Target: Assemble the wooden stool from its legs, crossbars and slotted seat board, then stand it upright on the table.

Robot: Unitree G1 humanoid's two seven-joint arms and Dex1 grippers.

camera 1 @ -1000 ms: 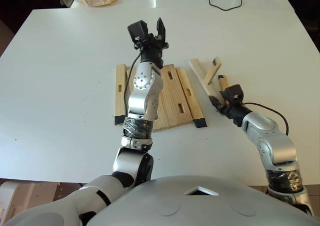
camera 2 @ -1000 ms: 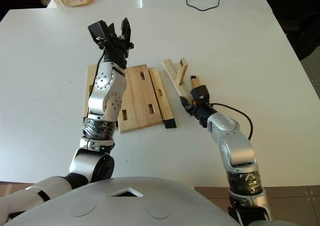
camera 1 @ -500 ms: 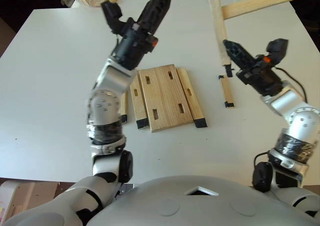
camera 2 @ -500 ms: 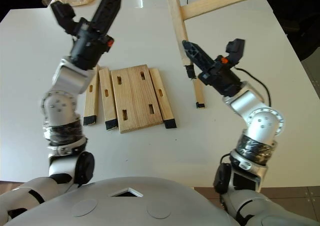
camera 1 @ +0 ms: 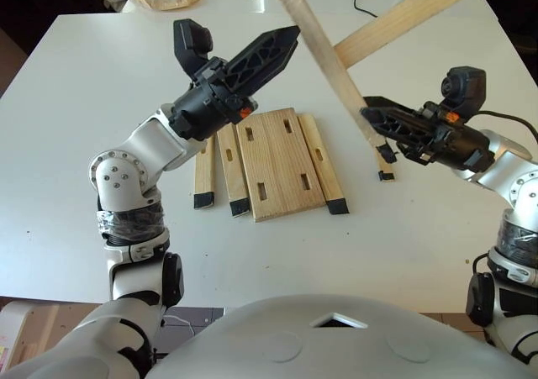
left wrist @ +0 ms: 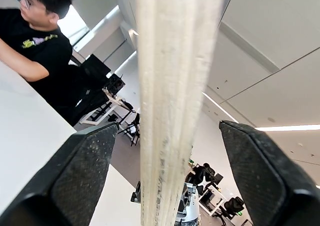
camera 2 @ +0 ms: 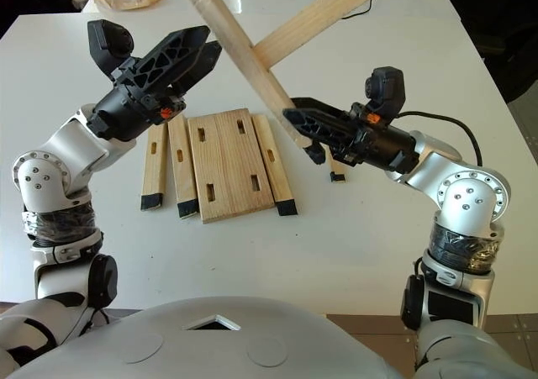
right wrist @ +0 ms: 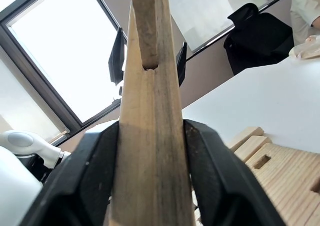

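Right of the seat board (camera 1: 277,162), right hand (camera 1: 376,129) clamps the leg (camera 1: 324,47).

my left arm (camera 1: 126,177) and right arm (camera 1: 514,173) are silver-grey with round joints and black taped bands; my left gripper (camera 1: 290,39) and right gripper (camera 1: 367,110) are black, orange-marked.

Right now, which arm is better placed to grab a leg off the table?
Left. The left gripper is open, with two legs on its side; the right gripper is shut on the raised leg.
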